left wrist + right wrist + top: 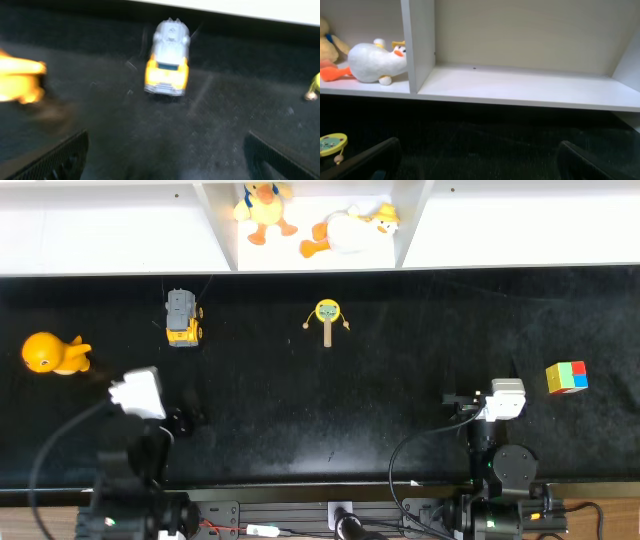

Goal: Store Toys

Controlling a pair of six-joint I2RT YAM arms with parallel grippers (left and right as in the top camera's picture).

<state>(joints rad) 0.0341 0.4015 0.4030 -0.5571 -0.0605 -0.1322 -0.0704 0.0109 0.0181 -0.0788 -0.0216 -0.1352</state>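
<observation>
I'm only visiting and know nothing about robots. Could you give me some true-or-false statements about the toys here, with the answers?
1. A yellow plush duck and a white plush duck lie in the shelf's middle compartment. True.
2. The left claw holds the toy truck. False: the claw is open and the truck stands free on the table.
3. The colour cube sits near the right arm. True.
4. The right claw grips the rattle. False: the claw is open and empty, and the rattle lies on the table.
5. The orange duck is shelved. False: it sits on the table.

We seem to be in a robot lab. A black bench (400, 380) fronts a white shelf (520, 85). Cables (405, 448) trail at its edge.
</observation>
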